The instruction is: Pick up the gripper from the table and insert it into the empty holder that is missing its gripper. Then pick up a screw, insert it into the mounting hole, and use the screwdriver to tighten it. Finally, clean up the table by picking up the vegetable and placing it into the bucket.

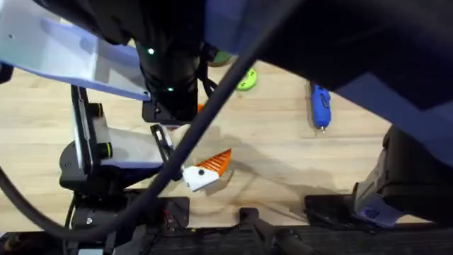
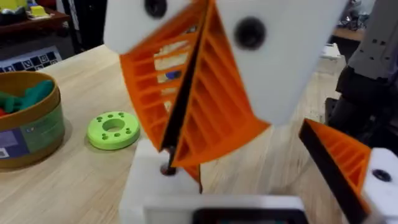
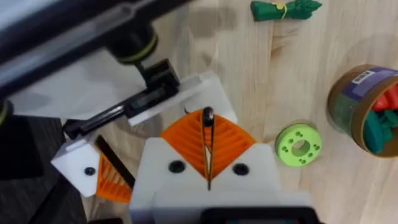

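Nearest the arm bases in the overhead view, dark blurred arm links and a black cable (image 1: 212, 113) cross the picture on a slant and hide much of the table (image 1: 283, 163). The left arm (image 1: 81, 166) sits at the near left and carries the left gripper.

On that gripper one orange-padded finger (image 3: 102, 177) is fitted. Beside it is the holder (image 3: 211, 84), a white angular block.

The right gripper (image 3: 207, 124) stands directly over the holder. Its orange ribbed pads (image 3: 230, 140) are pressed together, with a small dark part (image 3: 207, 115) pinched at the tip. In the left wrist view the tip sits just at the holder's top face; contact cannot be confirmed. What the dark part is cannot be told. Whether the left gripper is open or closed cannot be told.

Further out, the screwdriver (image 1: 320, 106) lies flat on the table, well apart from the holder on the right side. A round green disc (image 3: 298, 144) lies beyond the holder. The bucket (image 3: 348, 106) stands near the disc, upright, with red and green toys inside. Farthest off, the vegetable (image 3: 286, 9) lies on the bare wood, apart from the bucket and well clear of the right gripper.
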Controlling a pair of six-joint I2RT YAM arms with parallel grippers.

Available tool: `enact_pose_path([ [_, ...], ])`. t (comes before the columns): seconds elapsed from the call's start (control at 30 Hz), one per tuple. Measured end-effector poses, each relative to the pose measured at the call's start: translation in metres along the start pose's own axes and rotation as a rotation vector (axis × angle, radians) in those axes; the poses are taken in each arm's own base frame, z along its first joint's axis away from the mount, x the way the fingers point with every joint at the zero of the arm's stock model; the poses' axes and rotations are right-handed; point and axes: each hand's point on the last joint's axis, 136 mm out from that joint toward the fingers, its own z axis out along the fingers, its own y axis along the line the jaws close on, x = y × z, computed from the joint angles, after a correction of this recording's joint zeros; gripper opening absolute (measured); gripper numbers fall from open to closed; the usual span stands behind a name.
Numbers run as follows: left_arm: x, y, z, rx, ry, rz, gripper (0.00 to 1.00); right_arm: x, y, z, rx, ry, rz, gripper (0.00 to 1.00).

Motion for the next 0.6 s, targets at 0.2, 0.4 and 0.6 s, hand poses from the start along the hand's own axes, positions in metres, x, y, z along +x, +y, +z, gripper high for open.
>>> enact_pose_path([
  [0.2,0.0,0.0,0.0,0.0,0.0,0.0,0.985,0.0012,0.0006,0.0045,-0.006,0.014,0.0,0.004],
  [0.4,0.0,0.0,0.0,0.0,0.0,0.0,0.986,0.0011,0.0005,0.0043,-0.005,0.014,0.0,0.004],
  [0.6,0.0,0.0,0.0,0.0,0.0,0.0,0.986,0.0012,0.0005,0.0044,-0.006,0.014,0.0,0.004],
])
